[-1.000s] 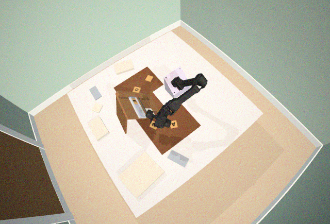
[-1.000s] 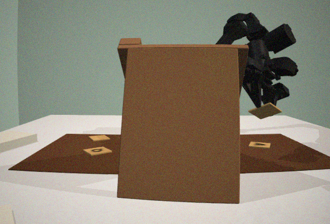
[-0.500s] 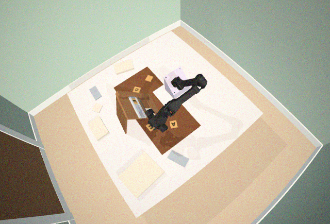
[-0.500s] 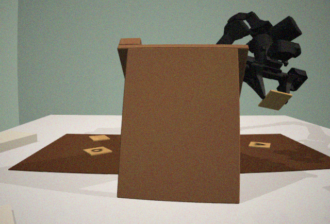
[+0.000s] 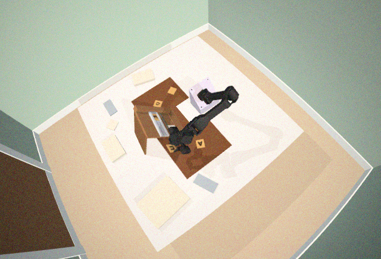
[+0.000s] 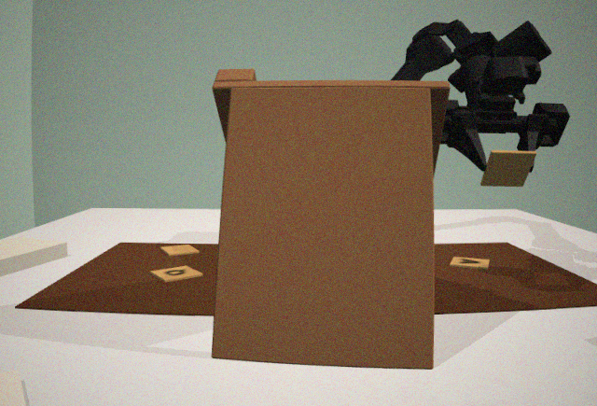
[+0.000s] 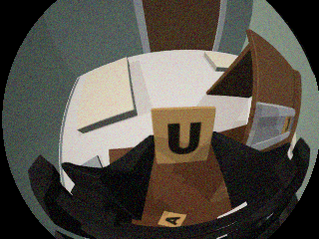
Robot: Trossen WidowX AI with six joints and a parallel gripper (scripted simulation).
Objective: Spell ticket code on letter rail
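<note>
You can't read the ticket, mostly covered by the arm; the board hides the rail from you in the exterior view.

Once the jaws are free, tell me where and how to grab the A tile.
Grip the A tile by the two edges left and right of its letter, coming straight down from above. It lies flat and thin on the brown mat, so only its edges offer a hold; the jaws should probably go low, just off the mat.
</note>
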